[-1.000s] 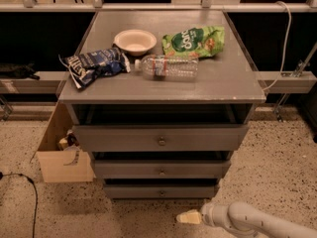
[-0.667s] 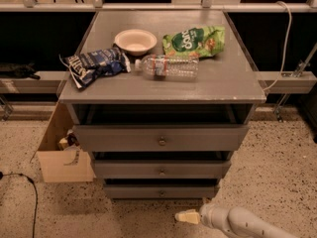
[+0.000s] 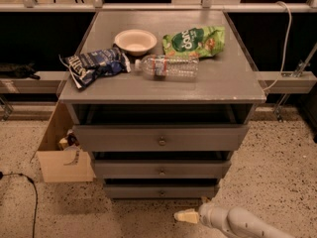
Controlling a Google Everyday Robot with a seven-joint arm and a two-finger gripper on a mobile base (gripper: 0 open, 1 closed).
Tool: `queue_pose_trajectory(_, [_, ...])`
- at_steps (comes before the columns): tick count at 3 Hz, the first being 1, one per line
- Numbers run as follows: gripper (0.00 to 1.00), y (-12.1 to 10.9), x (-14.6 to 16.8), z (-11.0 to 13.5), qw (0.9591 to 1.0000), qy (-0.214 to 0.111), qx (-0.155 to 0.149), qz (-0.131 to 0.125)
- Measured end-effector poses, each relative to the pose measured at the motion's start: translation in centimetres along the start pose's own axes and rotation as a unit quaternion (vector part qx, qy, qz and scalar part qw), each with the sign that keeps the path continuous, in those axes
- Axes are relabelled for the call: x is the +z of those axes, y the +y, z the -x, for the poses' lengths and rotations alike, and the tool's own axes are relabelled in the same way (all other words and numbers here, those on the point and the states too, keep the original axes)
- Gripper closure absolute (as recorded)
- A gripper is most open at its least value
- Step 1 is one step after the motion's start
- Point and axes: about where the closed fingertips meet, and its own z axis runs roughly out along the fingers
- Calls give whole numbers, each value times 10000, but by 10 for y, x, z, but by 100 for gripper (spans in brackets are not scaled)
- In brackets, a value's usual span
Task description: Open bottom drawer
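A gray wooden cabinet [image 3: 163, 90] stands in the middle of the camera view with three drawers. The bottom drawer [image 3: 161, 191] is the lowest and narrowest, with a tiny round metal knob [image 3: 161, 192]. Its front stands a little forward of the cabinet, with a dark gap above it. The middle drawer [image 3: 161, 169] and the top drawer [image 3: 161, 138] also stand slightly out. My gripper [image 3: 184, 216] is low near the floor, below and a little right of the bottom drawer's knob, pointing left. It touches nothing.
On the cabinet top lie a white bowl [image 3: 135, 40], a blue chip bag [image 3: 94, 64], a plastic water bottle [image 3: 167, 67] and a green snack bag [image 3: 194, 40]. An open cardboard box [image 3: 62, 155] stands at the left. A black cable [image 3: 25, 182] lies on the speckled floor.
My gripper and arm have shifted slightly left, staying low in front of the cabinet. The drawers have not moved.
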Motion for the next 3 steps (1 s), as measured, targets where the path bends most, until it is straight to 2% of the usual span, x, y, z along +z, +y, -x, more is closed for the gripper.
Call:
queue_pose_trajectory(2, [0,-4,22,21,9986,-179,-490,-81])
queue_pose_trajectory(3, [0,-17,42,16,9963,-76,-826,-214])
